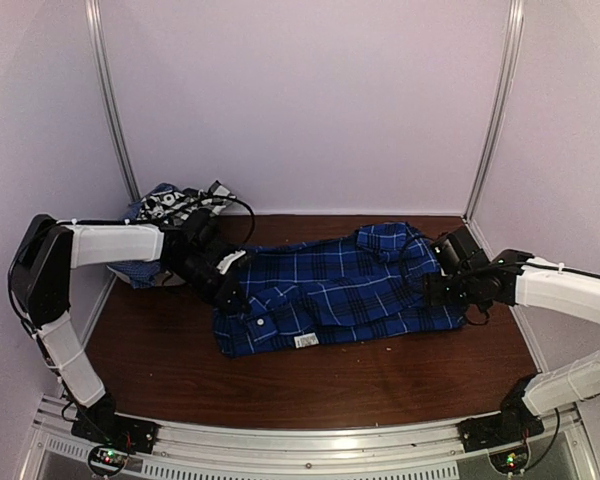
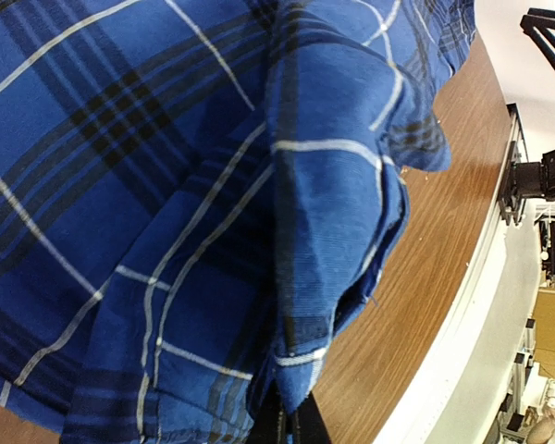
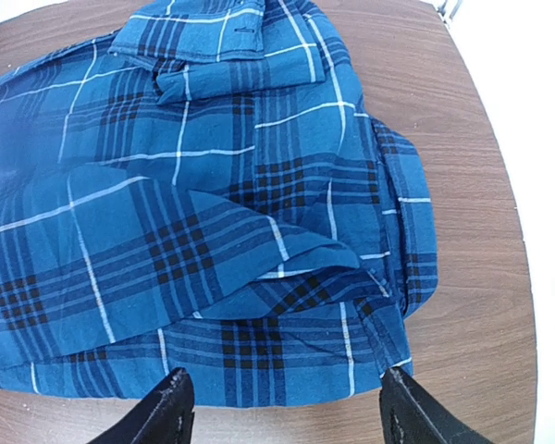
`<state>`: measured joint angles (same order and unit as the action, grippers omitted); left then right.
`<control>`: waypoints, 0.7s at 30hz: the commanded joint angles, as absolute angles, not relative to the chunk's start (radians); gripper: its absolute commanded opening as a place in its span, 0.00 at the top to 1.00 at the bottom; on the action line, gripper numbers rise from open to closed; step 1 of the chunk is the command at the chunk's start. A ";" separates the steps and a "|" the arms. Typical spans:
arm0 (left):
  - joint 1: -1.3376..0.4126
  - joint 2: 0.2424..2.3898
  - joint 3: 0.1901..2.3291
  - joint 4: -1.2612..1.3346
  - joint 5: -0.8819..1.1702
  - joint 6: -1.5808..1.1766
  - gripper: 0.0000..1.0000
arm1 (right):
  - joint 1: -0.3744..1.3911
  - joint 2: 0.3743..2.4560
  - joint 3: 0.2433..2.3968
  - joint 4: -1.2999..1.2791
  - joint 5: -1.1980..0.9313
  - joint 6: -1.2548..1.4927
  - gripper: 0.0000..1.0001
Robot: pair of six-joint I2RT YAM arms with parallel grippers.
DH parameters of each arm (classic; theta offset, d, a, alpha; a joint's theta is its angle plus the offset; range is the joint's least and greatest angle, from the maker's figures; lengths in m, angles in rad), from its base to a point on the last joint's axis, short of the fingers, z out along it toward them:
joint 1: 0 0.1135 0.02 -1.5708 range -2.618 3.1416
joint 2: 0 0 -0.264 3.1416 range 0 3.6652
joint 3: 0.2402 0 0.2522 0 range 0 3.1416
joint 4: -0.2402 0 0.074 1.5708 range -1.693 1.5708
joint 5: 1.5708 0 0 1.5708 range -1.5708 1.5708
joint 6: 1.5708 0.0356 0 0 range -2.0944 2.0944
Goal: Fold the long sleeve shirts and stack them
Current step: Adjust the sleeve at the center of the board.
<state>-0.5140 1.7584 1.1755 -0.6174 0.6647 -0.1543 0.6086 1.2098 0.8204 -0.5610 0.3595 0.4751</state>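
Your royal-blue plaid shirt point(image 1: 340, 290) lies stretched across the middle of the bench point(image 1: 380, 385). Its white label point(image 1: 305, 341) faces up near the front edge, and a cuffed piece is turned over the cloth at the far right. It is bunched and layered rather than squared off, so I would judge this fold to be under way but not finished.

Your left fingers point(image 2: 270, 430) sit at the shirt's left end. They are narrow, and from the wrist view they appear pinched on a hanging fold of the plaid. Your right fingers point(image 3: 171, 412) are spread wide at the right end, with the shirt's near hem between them, and they hold nothing.

A heap of other shirts point(image 1: 180, 205) sits crumpled in the back left corner, close beside the blue one. A black-and-white plaid lies on top and a paler blue shows beneath. None of them looks folded, and no neat stack shows anywhere.

By my reckoning you are early in the task. This shirt needs its last folds and a placing, and after that the whole heap remains to be folded and stacked.
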 commanded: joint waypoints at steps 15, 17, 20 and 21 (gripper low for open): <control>-0.468 1.858 1.221 -0.704 0.596 -0.087 0.79 | 0.600 1.205 0.813 -0.542 0.400 0.464 0.30; -0.465 1.853 1.238 -0.702 0.534 -0.096 0.73 | 0.599 1.209 0.812 -0.534 0.395 0.463 0.30; -0.465 1.826 1.263 -0.687 0.452 -0.117 0.64 | 0.599 1.219 0.810 -0.516 0.381 0.458 0.30; -0.465 1.811 1.269 -0.677 0.433 -0.126 0.61 | 0.598 1.223 0.809 -0.507 0.375 0.456 0.30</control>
